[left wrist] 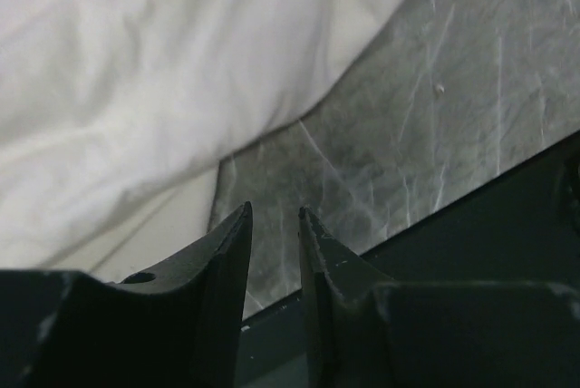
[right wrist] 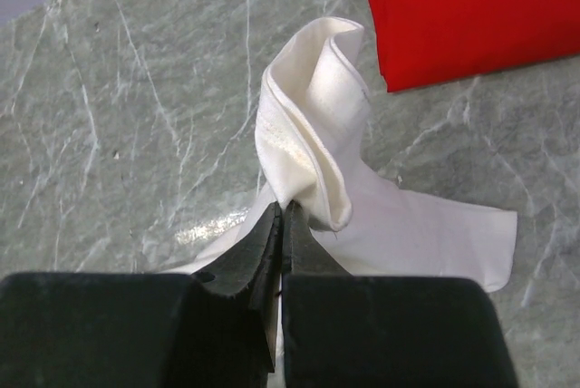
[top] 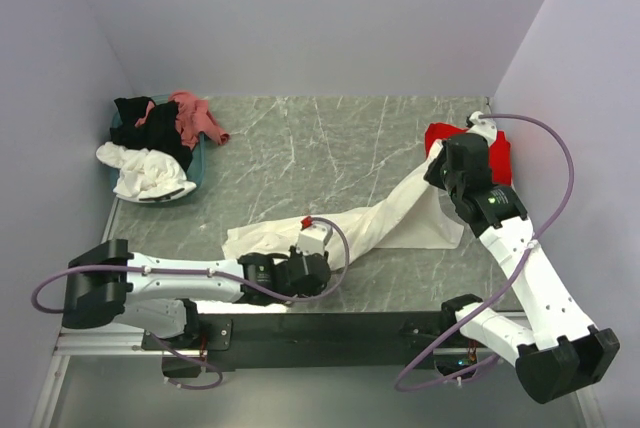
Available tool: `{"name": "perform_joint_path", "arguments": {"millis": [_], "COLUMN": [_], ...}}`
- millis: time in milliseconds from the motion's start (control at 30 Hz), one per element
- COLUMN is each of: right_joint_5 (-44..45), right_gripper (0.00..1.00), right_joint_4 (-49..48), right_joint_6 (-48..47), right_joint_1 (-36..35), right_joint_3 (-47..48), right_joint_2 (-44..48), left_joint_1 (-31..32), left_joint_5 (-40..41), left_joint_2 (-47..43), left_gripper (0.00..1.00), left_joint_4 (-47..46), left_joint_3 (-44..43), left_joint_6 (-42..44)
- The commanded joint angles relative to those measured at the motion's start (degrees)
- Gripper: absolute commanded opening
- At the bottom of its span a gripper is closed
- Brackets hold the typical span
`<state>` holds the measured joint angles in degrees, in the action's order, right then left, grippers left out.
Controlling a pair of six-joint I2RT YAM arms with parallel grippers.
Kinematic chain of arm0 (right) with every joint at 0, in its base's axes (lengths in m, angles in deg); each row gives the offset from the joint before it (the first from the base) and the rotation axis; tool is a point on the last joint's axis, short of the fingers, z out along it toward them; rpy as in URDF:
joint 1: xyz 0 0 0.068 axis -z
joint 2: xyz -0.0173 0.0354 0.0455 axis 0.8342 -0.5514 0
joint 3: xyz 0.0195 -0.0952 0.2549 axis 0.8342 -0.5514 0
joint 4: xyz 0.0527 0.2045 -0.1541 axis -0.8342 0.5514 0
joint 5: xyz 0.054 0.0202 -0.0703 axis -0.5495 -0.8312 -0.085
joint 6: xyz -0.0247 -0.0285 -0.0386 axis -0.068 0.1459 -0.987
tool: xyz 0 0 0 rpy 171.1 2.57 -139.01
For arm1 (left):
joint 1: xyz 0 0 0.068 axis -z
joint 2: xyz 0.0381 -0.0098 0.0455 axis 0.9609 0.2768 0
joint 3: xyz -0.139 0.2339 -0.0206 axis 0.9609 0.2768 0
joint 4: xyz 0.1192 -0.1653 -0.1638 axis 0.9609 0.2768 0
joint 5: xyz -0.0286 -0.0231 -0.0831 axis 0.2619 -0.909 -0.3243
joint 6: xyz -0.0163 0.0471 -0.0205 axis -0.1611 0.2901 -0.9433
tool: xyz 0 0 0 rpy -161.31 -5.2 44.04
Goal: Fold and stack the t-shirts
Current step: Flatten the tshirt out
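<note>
The cream t-shirt [top: 380,218] lies stretched in a long band across the marble table, from front centre toward the back right. My right gripper [top: 437,166] is shut on a bunched fold of it [right wrist: 308,116] and holds that end raised beside the folded red t-shirt [top: 497,156], which also shows in the right wrist view [right wrist: 462,7]. My left gripper [left wrist: 274,211] is low at the table's front edge, jaws narrowly apart with nothing between them. The cream cloth [left wrist: 136,71] lies just beyond and left of its tips.
A teal basket [top: 200,163] at the back left holds a black shirt [top: 145,123], a pink shirt [top: 190,116] and a white shirt [top: 145,173] spilling over its rim. A dark rail [left wrist: 507,216] runs along the table's front edge. Walls close in on both sides.
</note>
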<state>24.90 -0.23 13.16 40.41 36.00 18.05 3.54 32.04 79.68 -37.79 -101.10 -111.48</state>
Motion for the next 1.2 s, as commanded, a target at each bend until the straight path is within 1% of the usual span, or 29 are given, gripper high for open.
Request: {"name": "perform_joint_path", "arguments": {"millis": [0,233,367,533,600,733,867,900,933,967,1000,1033,1067,1100,1167], "right_joint_5": [0.2,0.3,0.8,0.1,0.1,0.4,0.6,0.5,0.4,0.3,0.4,0.1,0.2,0.1,-0.1], "right_gripper": [0.00,0.00,0.00,0.00,0.00,0.00,0.00,0.00,0.00,0.00,0.00,0.00,0.00,0.00,0.00], "right_joint_4": [-3.2,-3.2,-2.5,-2.8,-2.8,-2.8,-2.6,-2.7,-2.7,-2.7,-2.6,-2.7,-2.8,-2.9,-3.1], "right_joint_6": [-0.6,-0.9,-1.3,-1.4,-1.6,-1.8,-1.9,-1.9,-1.9,-1.9,-1.9,-1.9,-1.9,-1.9,-1.9], "right_joint_1": [0.2,0.2,0.3,0.3,0.2,0.3,0.3,0.3,0.4,0.3,0.4,0.3,0.3,0.4,0.3], "right_joint_3": [0.0,0.1,1.2,1.6,1.2,1.1,1.1,1.1,1.1,1.2,1.2,1.2,1.2,1.1,1.1], "right_joint_2": [0.5,0.8,0.5,-0.1,-0.2,-0.2,-0.2,-0.2,-0.2,-0.2,-0.2,-0.2,-0.1,-0.1,-0.1], "left_joint_1": [2.1,2.2,2.0,2.0,2.0,2.0,2.0,2.0,2.1,1.7,1.3,0.4,-2.5,-4.0,-7.8], "left_joint_5": [-1.2,-0.9,3.0,7.7,9.1,9.1,10.1,10.8,13.1,14.0,14.3,13.2,11.9,10.0,5.2], "left_joint_2": [1.3,10.0,13.3,13.1,11.8,8.3,0.5,-3.6,-5.7,-9.6,-11.5,-13.4,-16.5,-17.6,-19.0], "left_gripper": [0.34,0.38,0.41,0.47,0.48,0.49,0.49,0.49,0.49,0.50,0.50,0.52,0.52,0.52,0.53], "left_joint_4": [-1.7,0.2,4.0,7.7,9.1,11.1,13.5,14.5,18.0,19.4,20.3,20.4,18.6,16.5,11.7], "left_joint_3": [0.0,-2.4,-3.8,-3.9,-3.1,-0.7,3.2,4.7,5.4,6.2,8.0,9.2,10.5,13.3,15.8], "left_joint_6": [-5.2,-5.5,-6.9,-10.3,-11.3,-13.5,-17.6,-20.4,-22.6,-24.9,-27.2,-27.2,-25.3,-24.1,-21.9]}}
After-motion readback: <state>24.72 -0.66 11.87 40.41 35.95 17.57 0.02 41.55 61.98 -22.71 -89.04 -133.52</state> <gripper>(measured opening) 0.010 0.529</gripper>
